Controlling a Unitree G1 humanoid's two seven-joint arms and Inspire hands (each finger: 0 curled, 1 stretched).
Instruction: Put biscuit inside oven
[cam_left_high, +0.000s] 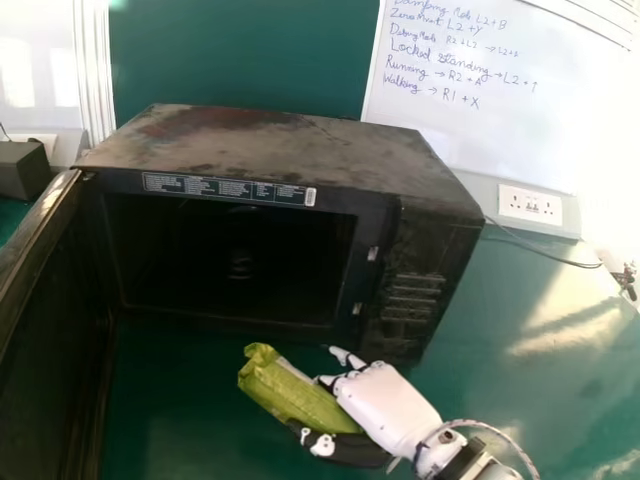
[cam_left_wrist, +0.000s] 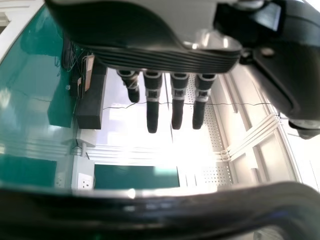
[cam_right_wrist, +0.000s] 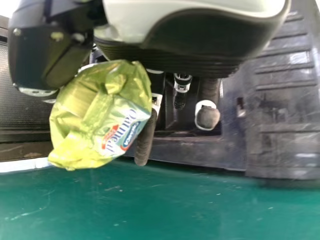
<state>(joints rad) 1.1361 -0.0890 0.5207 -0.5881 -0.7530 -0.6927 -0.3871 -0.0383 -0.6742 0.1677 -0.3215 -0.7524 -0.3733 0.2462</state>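
In front of the black oven, whose door hangs open at the left, my right hand has its thumb and fingers curled round the green biscuit packet. The packet is tilted and lies outside the oven cavity, below its opening. In the right wrist view my right hand holds the crinkled biscuit packet between thumb and fingers, close to the oven front. My left hand hangs in the left wrist view, its fingers straight and holding nothing.
The open oven door stands along the left side. A wall socket and a cable are behind the oven at the right, and a dark box is at the far left. A dark curved edge crosses near my left hand.
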